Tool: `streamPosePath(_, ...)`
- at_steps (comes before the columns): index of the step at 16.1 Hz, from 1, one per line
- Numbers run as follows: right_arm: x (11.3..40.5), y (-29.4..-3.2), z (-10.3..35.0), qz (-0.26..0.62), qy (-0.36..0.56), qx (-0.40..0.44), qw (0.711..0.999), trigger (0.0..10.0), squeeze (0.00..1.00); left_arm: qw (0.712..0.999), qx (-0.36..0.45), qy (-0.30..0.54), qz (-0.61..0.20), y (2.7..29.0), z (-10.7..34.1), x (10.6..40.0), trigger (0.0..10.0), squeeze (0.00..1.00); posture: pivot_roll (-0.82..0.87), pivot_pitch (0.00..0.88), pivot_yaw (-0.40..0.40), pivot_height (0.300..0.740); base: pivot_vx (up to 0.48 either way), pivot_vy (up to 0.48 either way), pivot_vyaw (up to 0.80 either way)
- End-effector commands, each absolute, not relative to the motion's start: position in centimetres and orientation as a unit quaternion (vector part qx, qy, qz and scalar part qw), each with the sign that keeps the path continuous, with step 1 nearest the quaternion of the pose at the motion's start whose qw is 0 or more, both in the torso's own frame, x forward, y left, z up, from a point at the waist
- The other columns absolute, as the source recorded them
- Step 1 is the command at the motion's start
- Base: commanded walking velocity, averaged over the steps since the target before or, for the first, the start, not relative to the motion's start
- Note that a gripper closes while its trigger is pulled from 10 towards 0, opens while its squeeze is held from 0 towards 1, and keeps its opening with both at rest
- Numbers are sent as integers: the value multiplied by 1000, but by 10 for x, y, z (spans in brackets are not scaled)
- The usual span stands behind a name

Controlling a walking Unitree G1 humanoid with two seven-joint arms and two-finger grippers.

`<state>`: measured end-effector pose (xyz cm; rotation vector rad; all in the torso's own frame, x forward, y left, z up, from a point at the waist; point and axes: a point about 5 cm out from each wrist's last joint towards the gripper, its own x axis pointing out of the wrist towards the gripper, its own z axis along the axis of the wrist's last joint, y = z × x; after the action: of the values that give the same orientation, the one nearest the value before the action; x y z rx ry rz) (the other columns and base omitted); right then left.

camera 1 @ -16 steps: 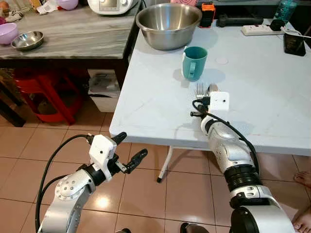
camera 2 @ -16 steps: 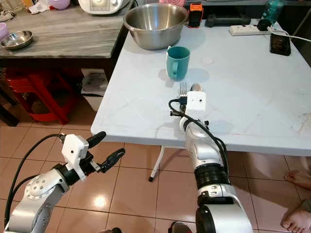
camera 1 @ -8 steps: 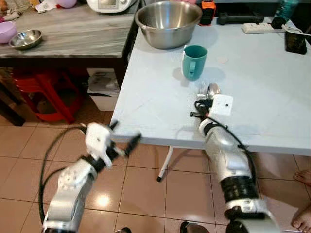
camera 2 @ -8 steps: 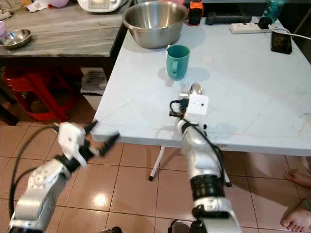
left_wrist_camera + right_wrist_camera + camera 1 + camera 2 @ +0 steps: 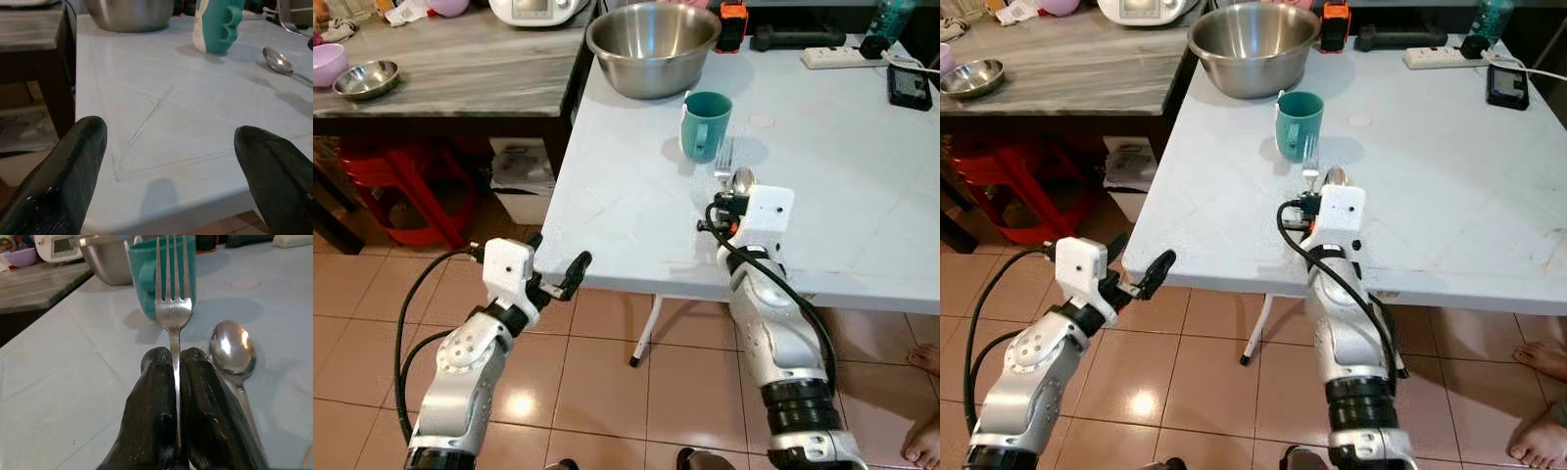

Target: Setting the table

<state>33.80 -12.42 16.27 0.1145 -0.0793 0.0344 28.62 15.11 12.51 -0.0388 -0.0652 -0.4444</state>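
My right gripper (image 5: 176, 363) is shut on a steel fork (image 5: 172, 308), holding it by the handle with the tines pointing toward the teal mug (image 5: 706, 125). The fork (image 5: 724, 160) is lifted just above the white table (image 5: 636, 211). A steel spoon (image 5: 232, 352) lies flat on the table right beside the fork, bowl end toward the mug. My left gripper (image 5: 558, 266) is open, level with the table's near left corner and just outside its edge, with nothing between its fingers (image 5: 73, 166).
A big steel mixing bowl (image 5: 652, 49) stands behind the mug. A power strip (image 5: 837, 57) and a dark phone (image 5: 909, 86) lie at the far right. A wooden counter (image 5: 450, 69) with a small steel bowl (image 5: 367, 79) adjoins the table's left. Red stools (image 5: 401, 191) stand under it.
My right gripper has lifted the fork off the table beside the spoon. My left arm has moved a little, mostly sideways, toward the table's corner.
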Motion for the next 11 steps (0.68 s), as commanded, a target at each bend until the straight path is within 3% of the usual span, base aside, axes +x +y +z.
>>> streamPosePath(1, 335, -118, 167, 30, -48, 62, 997, 10000, 0, 978, -18, -26, -208, 156, 122, 287, 10000, 0, -156, 132, 70, 740, 0, 349, 0)
streamPosePath(4, 335, -117, 167, 28, -46, 70, 996, 10000, 0, 978, -17, -25, -207, 156, 122, 289, 10000, 0, -155, 128, 76, 740, 0, 356, 0)
streamPosePath(8, 334, -117, 167, 28, -46, 72, 996, 10000, 0, 979, -19, -24, -204, 158, 122, 289, 10000, 0, -153, 129, 81, 740, 0, 393, -736)
streamPosePath(11, 333, -117, 167, 28, -47, 73, 996, 10000, 0, 979, -18, -22, -203, 158, 121, 289, 10000, 0, -151, 129, 80, 740, 0, 474, 0)
